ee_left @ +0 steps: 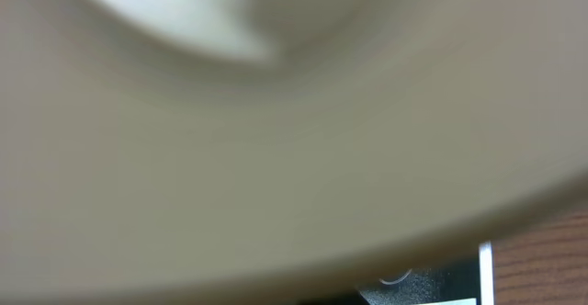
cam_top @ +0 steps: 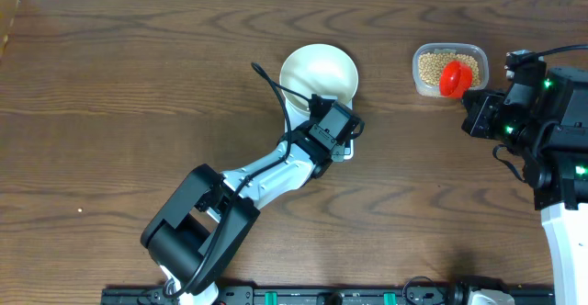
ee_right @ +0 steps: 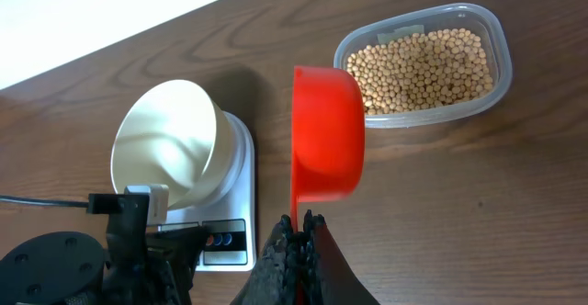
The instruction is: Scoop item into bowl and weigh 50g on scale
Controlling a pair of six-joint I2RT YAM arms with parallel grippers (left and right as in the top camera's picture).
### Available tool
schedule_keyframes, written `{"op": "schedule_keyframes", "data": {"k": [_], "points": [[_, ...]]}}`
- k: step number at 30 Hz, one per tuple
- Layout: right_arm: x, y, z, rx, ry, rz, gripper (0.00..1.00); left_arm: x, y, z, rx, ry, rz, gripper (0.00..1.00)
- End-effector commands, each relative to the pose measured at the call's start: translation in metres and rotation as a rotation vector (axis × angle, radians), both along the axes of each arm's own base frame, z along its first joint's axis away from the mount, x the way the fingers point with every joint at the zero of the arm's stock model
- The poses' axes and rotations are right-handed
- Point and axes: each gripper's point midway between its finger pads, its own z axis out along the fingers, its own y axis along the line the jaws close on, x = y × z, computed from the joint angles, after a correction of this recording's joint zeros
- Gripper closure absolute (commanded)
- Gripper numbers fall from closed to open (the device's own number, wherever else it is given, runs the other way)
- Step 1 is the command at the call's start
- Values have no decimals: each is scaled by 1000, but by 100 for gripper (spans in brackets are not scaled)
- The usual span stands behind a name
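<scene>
Overhead view. A white bowl [cam_top: 319, 73] is seen on the dark wooden table [cam_top: 119, 84], resting over a white scale [cam_top: 342, 152] that is mostly hidden by the left gripper [cam_top: 329, 127]. The left gripper is placed at the scale's buttons; whether its fingers are spread or closed cannot be told. To the right, a clear plastic tub [cam_top: 448, 70] filled with tan beans [cam_top: 432, 66] is shown, with a red scoop [cam_top: 455, 77] held above it by the right gripper [cam_top: 474, 98].

Left wrist view. The frame is filled almost wholly by the blurred pale wall of the bowl [ee_left: 276, 158], seen from very close. A corner of the scale [ee_left: 432, 287] and a strip of table [ee_left: 542, 259] are visible at lower right. The gripper's fingers are not seen.

Right wrist view. The right gripper [ee_right: 299, 241] is shown pressed together on the handle of the red scoop [ee_right: 326, 140], which is held on edge, above the tub [ee_right: 496, 75], overlapping its left edge in this view. The beans [ee_right: 423, 66] lie inside the tub. The bowl [ee_right: 170, 140] is seen upright on the scale [ee_right: 234, 195], with the left gripper [ee_right: 138, 213] at the scale's buttons. The scale's red and blue buttons [ee_right: 219, 240] are visible at its near edge.
</scene>
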Motion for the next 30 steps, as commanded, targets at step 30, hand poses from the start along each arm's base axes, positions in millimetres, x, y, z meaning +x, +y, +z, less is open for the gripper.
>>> {"op": "schedule_keyframes", "data": {"k": [30], "points": [[3,-5,12,-26,-35,-12,99,-16,-4,-14,-12,88,-46,92]]}}
